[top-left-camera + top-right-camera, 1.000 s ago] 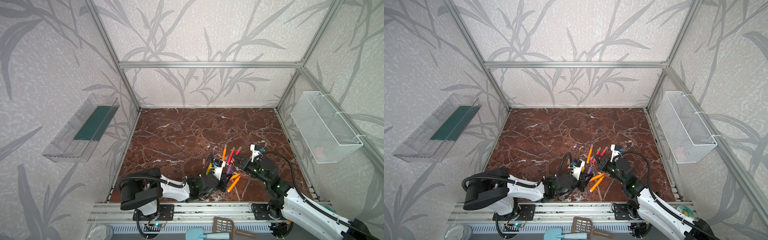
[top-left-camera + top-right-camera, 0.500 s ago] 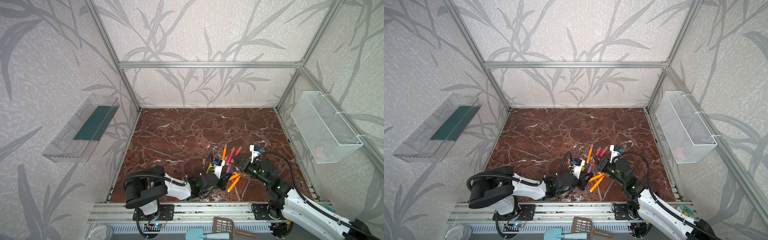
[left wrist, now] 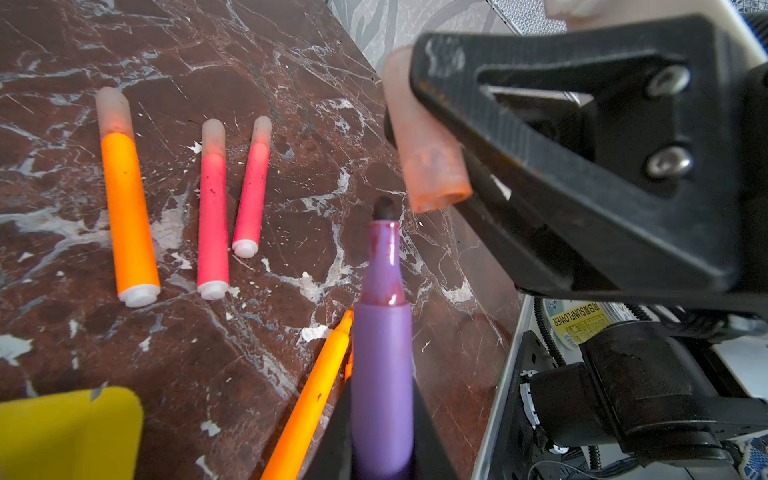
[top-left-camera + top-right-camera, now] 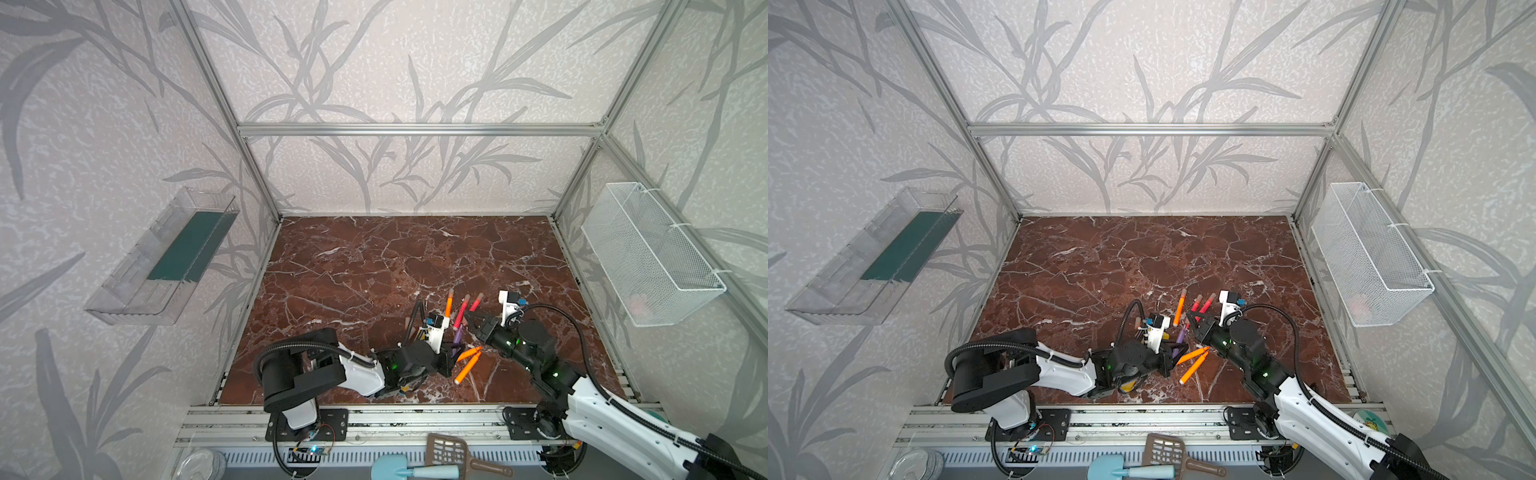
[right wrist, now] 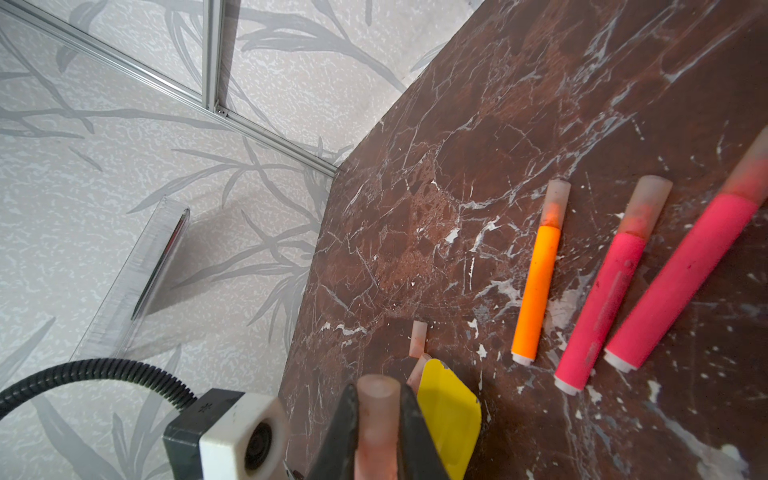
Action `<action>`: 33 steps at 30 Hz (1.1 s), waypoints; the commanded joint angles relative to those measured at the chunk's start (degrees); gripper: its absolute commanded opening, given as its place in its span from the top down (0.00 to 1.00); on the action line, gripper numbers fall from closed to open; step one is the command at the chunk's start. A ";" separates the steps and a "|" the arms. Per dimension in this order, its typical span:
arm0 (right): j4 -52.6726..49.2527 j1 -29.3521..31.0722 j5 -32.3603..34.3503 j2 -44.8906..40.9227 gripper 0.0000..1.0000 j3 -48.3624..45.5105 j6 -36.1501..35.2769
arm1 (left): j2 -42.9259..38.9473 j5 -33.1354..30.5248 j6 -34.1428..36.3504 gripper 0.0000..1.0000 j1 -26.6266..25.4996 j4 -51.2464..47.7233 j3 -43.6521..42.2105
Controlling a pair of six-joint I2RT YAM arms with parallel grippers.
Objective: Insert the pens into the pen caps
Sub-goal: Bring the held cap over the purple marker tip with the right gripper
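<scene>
My left gripper [image 3: 382, 415] is shut on the purple pen [image 3: 382, 353], whose dark tip points up, uncapped. My right gripper [image 5: 377, 390] is shut on a translucent pinkish pen cap [image 5: 376, 419]. In the left wrist view that cap [image 3: 424, 137] hangs with its open mouth just beside the purple tip, not touching it. In both top views the grippers meet near the front middle [image 4: 453, 351] [image 4: 471, 322]. One orange pen [image 3: 126, 216] and two pink pens [image 3: 212, 216] [image 3: 251, 195] lie capped on the marble. Two uncapped orange pens [image 4: 467, 361] lie by my left gripper. Two loose caps [image 5: 417, 338] lie near the shovel.
A yellow toy shovel [image 5: 451, 411] lies under my left arm. A clear shelf [image 4: 166, 257] hangs on the left wall and a white wire basket [image 4: 648, 253] on the right wall. A brown scoop [image 4: 453, 451] and a blue shovel [image 4: 399, 467] lie beyond the front rail.
The left arm's elbow has shifted a little to the right. Both grips are unchanged, and the pen tip and cap stay close together.
</scene>
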 commanded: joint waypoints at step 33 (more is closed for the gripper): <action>5.98 4.50 2.99 4.05 1.00 -1.07 -0.48 | -1.22 3.78 -2.53 1.00 4.31 2.81 -0.07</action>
